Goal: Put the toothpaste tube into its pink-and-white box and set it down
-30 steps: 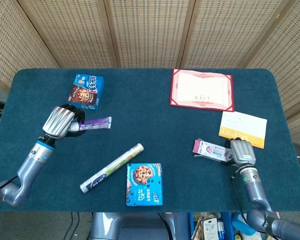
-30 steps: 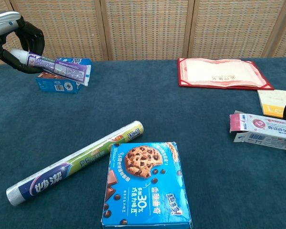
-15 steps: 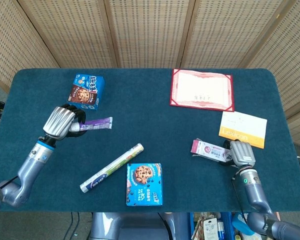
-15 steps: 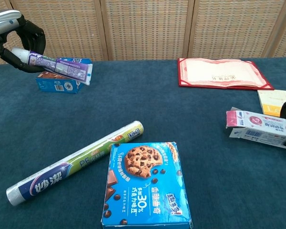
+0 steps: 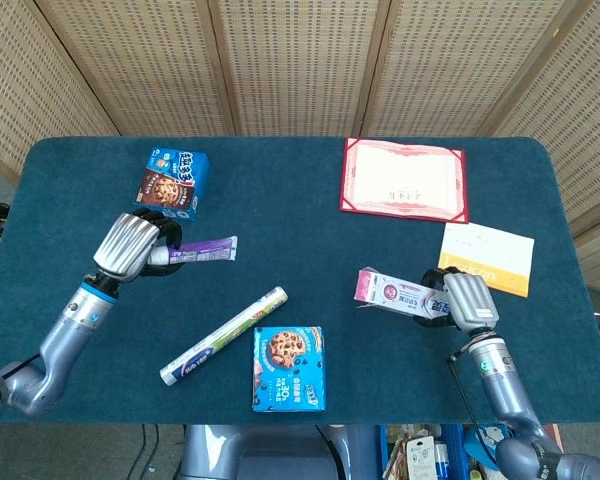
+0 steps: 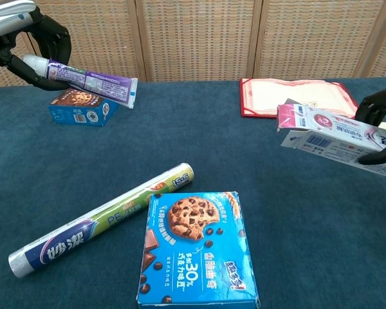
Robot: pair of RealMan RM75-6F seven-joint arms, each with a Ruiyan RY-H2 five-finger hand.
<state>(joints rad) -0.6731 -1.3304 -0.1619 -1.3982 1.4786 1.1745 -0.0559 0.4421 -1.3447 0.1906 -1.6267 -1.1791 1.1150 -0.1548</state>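
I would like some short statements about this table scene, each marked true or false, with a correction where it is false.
1. The left hand holds the toothpaste tube. True.
2. The tube is already inside the pink-and-white box. False: the tube and the box are far apart, each in a different hand.
3. The right hand holds the pink-and-white box above the table. True.
4. The roll of plastic wrap stands upright. False: it lies flat on the table.
5. The red certificate folder lies under a cookie box. False: nothing lies on it.
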